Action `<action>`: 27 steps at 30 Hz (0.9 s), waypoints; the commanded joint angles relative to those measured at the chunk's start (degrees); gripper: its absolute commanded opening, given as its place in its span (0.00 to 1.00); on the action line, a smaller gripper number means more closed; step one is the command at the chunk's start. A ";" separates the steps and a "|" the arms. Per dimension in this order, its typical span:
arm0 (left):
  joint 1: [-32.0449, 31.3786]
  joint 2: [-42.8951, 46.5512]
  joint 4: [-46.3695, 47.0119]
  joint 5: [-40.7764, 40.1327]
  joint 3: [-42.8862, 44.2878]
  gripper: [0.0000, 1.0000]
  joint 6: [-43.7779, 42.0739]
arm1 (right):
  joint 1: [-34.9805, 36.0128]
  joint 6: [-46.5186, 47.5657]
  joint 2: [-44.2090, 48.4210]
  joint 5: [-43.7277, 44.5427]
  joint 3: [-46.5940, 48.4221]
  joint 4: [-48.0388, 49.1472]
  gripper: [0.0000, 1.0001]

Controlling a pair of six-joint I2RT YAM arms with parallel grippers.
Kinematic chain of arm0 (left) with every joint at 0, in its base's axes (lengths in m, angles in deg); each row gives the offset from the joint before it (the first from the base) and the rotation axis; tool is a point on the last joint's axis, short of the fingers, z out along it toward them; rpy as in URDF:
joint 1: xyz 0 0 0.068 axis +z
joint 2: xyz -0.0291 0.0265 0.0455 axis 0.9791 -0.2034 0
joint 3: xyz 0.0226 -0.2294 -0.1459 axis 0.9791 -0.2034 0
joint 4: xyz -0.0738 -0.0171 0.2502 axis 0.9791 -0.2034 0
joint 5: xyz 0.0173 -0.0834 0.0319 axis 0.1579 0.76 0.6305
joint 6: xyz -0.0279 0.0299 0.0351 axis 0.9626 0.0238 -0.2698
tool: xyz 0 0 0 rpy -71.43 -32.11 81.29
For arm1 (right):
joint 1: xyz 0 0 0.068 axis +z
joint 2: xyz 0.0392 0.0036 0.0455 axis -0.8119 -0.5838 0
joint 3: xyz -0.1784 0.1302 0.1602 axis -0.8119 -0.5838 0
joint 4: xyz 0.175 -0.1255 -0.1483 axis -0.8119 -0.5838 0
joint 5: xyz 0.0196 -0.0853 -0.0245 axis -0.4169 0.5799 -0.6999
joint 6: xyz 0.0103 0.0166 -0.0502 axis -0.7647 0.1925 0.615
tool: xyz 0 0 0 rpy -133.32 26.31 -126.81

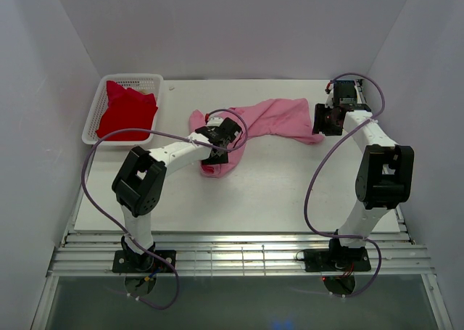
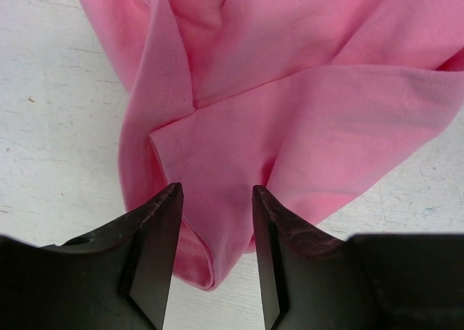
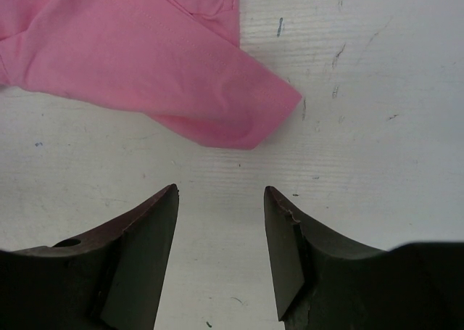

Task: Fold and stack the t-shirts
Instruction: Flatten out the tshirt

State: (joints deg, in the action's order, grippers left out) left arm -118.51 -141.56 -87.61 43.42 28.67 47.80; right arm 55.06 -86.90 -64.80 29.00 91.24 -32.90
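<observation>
Left hand over rumpled pink t-shirt

white-and-black arms, purple cables

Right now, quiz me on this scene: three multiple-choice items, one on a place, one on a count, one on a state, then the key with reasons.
1. Where is the red t-shirt?
A. under the left arm
B. in the white basket
C. in a gripper

2. How many t-shirts lie on the table outside the basket?
A. none
B. two
C. one

3. How does the right gripper stand?
A. open over bare table
B. shut on a sleeve
C. shut on the basket rim

Key:
1 B, red cloth fills the basket at the far left.
2 C, only the pink t-shirt lies there.
3 A, its jaws stand apart, with the pink corner beyond them.
</observation>
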 commanded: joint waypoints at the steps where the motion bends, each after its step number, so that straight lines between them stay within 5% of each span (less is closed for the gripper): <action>1: -0.18 3.50 -0.10 -2.67 -0.27 0.54 0.91 | -0.07 0.17 1.87 -0.46 -1.04 0.41 0.57; 27: 3.77 -1.68 5.35 -1.71 -2.21 0.50 -1.38 | -0.07 -0.18 -0.41 4.81 -0.26 -0.12 0.55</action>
State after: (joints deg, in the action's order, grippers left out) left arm -115.58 -142.17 -84.42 42.02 25.15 47.67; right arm 55.06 -86.92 -64.78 30.62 89.43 -32.94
